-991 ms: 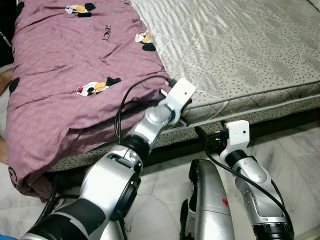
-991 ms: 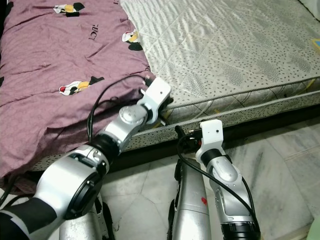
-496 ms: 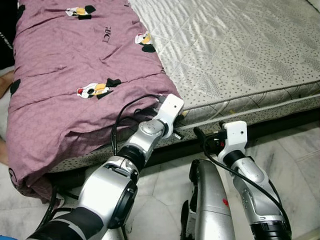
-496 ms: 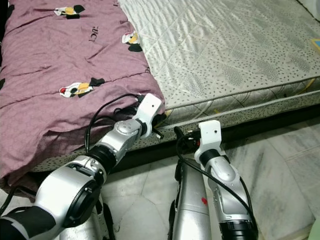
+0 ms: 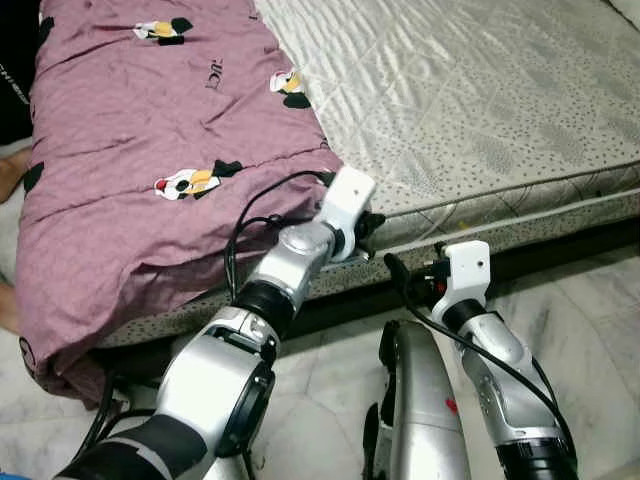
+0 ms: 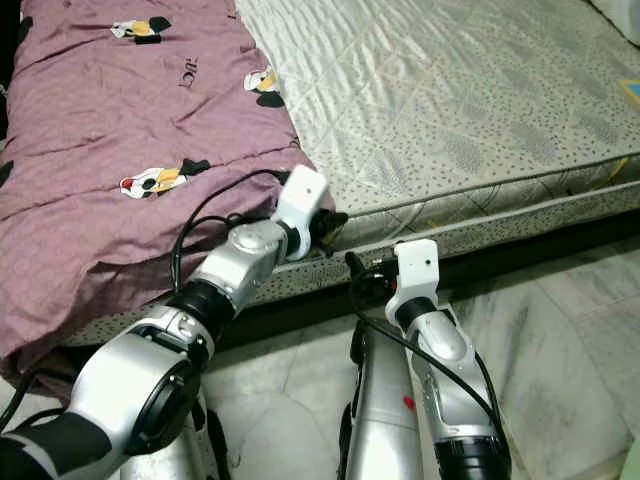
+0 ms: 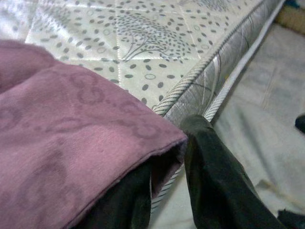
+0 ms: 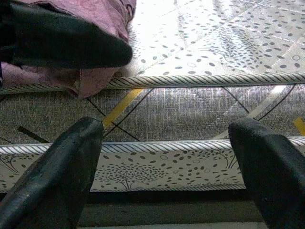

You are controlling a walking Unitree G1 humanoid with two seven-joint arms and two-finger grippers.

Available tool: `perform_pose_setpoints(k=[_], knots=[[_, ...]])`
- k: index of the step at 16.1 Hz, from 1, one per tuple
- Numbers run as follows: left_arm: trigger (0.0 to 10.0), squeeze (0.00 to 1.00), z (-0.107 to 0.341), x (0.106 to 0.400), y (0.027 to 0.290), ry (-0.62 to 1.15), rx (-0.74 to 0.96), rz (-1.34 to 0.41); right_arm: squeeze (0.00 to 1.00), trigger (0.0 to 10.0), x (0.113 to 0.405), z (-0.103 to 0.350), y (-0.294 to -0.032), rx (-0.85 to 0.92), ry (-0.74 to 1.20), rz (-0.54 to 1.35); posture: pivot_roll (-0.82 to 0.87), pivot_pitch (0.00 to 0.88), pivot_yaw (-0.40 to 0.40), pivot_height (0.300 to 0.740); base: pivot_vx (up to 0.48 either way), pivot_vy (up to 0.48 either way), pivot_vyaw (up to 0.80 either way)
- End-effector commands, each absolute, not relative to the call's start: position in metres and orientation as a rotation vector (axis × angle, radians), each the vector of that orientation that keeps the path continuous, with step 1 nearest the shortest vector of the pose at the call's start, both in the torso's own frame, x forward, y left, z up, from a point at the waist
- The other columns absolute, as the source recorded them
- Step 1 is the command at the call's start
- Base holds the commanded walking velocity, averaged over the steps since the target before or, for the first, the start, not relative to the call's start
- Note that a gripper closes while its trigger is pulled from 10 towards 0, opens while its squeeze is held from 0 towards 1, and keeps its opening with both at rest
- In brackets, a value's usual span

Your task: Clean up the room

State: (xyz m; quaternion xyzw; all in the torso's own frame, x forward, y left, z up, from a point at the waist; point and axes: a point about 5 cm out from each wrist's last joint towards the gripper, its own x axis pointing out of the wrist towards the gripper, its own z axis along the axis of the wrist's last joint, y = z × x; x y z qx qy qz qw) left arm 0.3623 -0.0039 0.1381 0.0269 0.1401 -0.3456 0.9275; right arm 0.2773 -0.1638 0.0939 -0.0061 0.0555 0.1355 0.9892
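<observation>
A purple blanket (image 5: 150,190) printed with cartoon penguins is spread over the left part of a bare quilted mattress (image 5: 470,110), its corner lying at the mattress's front edge. That corner is pinched between the fingers of the left gripper (image 7: 164,191). The right gripper (image 8: 167,167) is held low before the mattress side, jaws spread wide and empty. Marble floor (image 5: 590,300) lies open alongside the bed.

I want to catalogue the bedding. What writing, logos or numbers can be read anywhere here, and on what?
Purple blanket: one short dark printed word near its upper middle, sideways and too small to read for sure.
Mattress: dotted pattern, no text.
Black garment at the far left edge: partial white lettering.
No numbers elsewhere.
</observation>
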Motion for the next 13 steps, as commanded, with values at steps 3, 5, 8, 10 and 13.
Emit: perform_pose_setpoints(k=[3,5,8,10,13], knots=[[10.0,1.0,0.125,0.31,-0.07,0.349,0.035,-0.994,0.0,10.0,0.277,0.092,-0.166,-0.015,0.12,0.27,-0.1,0.114,-0.03,0.495,0.0,0.0,0.0],[10.0,1.0,0.109,0.304,-0.057,0.371,0.195,-1.03,0.0,10.0,0.278,0.091,-0.166,-0.015,0.122,0.275,-0.09,0.114,-0.035,0.495,0.0,0.0,0.0],[10.0,1.0,0.112,0.296,-0.054,0.348,0.254,-1.091,0.0,10.0,0.278,0.091,-0.166,-0.017,0.127,0.284,-0.09,0.116,-0.042,0.495,0.0,0.0,0.0],[10.0,1.0,0.117,0.295,-0.051,0.299,0.317,-1.075,0.0,10.0,0.278,0.09,-0.166,-0.019,0.129,0.287,-0.09,0.115,-0.042,0.495,0.0,0.0,0.0],[10.0,1.0,0.127,0.295,-0.046,0.274,0.218,-0.993,0.0,10.0,0.278,0.09,-0.166,-0.023,0.128,0.294,-0.09,0.114,-0.041,0.495,0.0,0.0,0.0]])
